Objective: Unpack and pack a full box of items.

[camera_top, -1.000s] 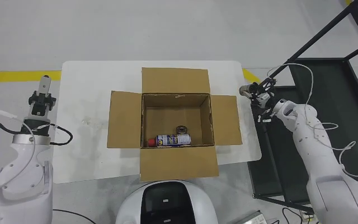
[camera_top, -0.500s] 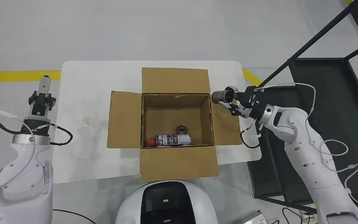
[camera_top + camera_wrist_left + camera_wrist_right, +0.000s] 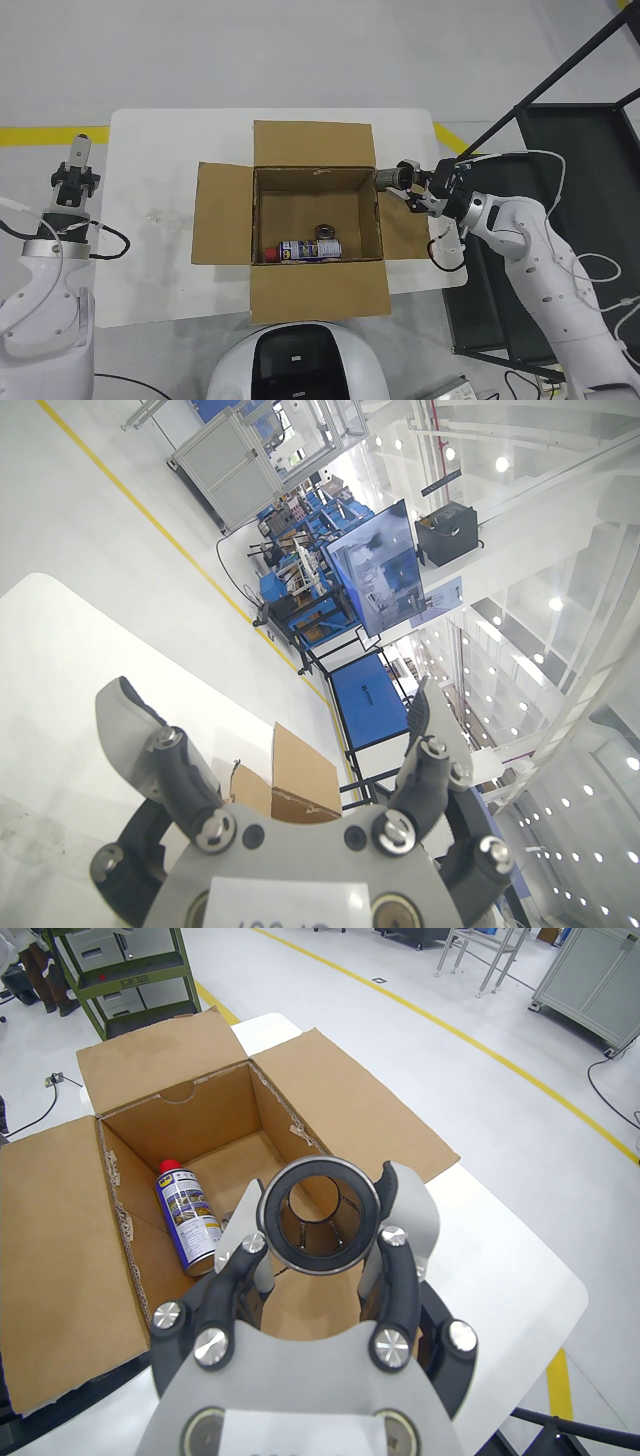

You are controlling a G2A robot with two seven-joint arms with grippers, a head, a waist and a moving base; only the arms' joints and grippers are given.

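A white counter (image 3: pixel 160 250) carries an open cardboard box (image 3: pixel 315 140), flaps spread flat. The right end effector (image 3: pixel 396 180) grips a black-rimmed metal sleeve (image 3: pixel 272 1228) above the box's right wall. The left end effector (image 3: pixel 275 710) gapes wide, left of the counter. Inside the box, by its near wall, lies a spray can (image 3: pixel 308 249), with a small metal ring (image 3: pixel 326 232) just beside it.

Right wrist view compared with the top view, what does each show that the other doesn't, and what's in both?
Right wrist view: the hollow bore of the metal sleeve, the right gripper pressing its fingers on either side. Top view: the left gripper just off the table, and the dark rack beside the right arm. Both: the open cardboard box with the spray can lying inside, and the sleeve held above the box's right flap.
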